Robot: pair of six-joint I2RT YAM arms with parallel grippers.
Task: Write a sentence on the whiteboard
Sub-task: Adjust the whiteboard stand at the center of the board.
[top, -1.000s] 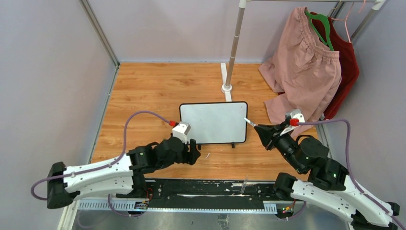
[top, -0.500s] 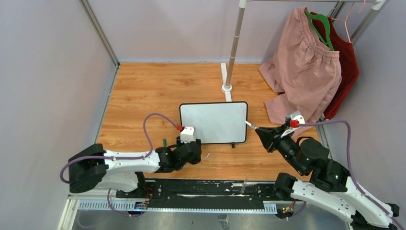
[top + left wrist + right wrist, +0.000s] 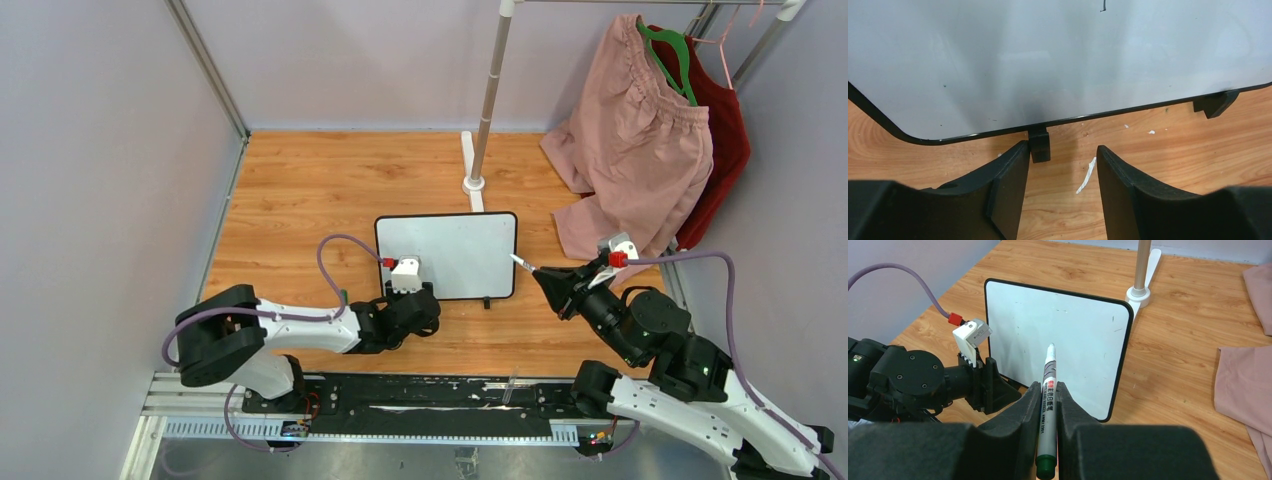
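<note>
Now the whiteboard's (image 3: pixel 1048 60) foot (image 3: pixel 1039 145) has been reached by the spread left pincer (image 3: pixel 1060 150), probably for bracing; the right pincer's (image 3: pixel 1048 386) marker (image 3: pixel 1049 365) is pinched.

The whiteboard (image 3: pixel 447 255) stands on the wood surface (image 3: pixel 300 190), with the left end effector (image 3: pixel 424 300) at its bottom edge. The right end effector (image 3: pixel 548 277) points a marker (image 3: pixel 521 262) at it.
</note>
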